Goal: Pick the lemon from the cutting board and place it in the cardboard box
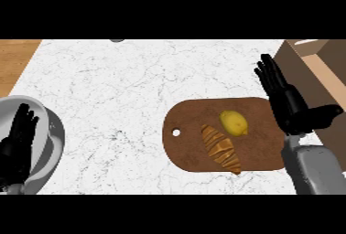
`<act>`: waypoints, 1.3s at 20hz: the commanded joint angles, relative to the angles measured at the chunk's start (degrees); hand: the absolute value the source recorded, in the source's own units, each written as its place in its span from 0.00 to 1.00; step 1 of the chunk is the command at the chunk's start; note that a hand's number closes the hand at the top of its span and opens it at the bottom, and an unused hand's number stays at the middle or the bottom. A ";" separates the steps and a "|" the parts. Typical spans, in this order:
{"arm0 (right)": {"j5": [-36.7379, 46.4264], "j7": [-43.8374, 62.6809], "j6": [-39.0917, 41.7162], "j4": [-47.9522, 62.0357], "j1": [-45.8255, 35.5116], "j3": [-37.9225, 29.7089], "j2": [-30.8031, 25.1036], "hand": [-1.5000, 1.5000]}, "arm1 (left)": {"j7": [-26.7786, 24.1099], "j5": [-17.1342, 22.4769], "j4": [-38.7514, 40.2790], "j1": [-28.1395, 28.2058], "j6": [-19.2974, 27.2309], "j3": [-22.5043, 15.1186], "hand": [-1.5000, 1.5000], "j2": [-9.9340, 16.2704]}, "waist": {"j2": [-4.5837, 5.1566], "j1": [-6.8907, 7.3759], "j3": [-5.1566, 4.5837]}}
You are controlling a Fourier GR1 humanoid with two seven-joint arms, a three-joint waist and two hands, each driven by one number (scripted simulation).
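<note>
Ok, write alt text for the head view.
A lemon and a croissant lie on a brown board on a marble counter. The open right hand hovers between board and box; the left hand rests over a grey bowl.

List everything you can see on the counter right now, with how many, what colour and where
lemon: one, yellow, on the cutting board, upper right part
croissant: one, golden brown with dark stripes, on the board just below the lemon
cutting board: one, brown wood, right of centre on the counter
cardboard box: one, tan, right edge
bowl: one, grey, left edge
counter: white marble
left hand: black, open, over the bowl
right hand: black, open, at the board's right edge beside the box
</note>
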 commanded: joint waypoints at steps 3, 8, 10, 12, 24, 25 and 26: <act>-8.47 -2.14 4.40 6.66 -1.71 -11.21 -5.32 1.00 | 5.85 0.13 -7.08 -5.13 0.08 -3.74 0.50 -1.85 | 1.29 0.84 -2.92; 5.04 -2.96 7.00 15.47 1.36 -10.24 -20.34 1.00 | 6.52 6.47 -7.51 -7.52 -5.62 -4.16 0.50 -4.04 | 2.21 1.18 -3.06; 2.22 -13.01 6.98 25.26 0.49 -14.19 -17.09 0.00 | 9.83 5.63 -6.37 -11.16 -3.89 -5.54 0.50 -5.62 | 1.87 1.52 -2.90; 6.94 -22.44 3.71 29.68 -3.80 -13.47 -16.78 0.00 | 11.23 4.46 -7.80 -11.82 -2.06 -6.06 0.50 -6.33 | 1.78 2.46 -2.88; 15.00 -13.42 33.35 23.32 -12.41 1.24 -35.95 0.00 | 11.38 4.54 -7.74 -9.72 -4.54 -6.17 0.50 -6.53 | 0.90 2.25 -3.28; 13.77 -12.86 37.58 24.03 -12.77 0.63 -38.44 0.00 | 12.67 4.03 -8.47 -11.03 -2.99 -5.70 0.50 -6.62 | 0.89 1.79 -3.21; 14.98 -10.84 36.60 22.60 -13.08 2.33 -36.20 0.00 | 11.32 3.07 -8.31 -9.47 -2.10 -7.62 0.50 -9.09 | 0.93 1.72 -3.20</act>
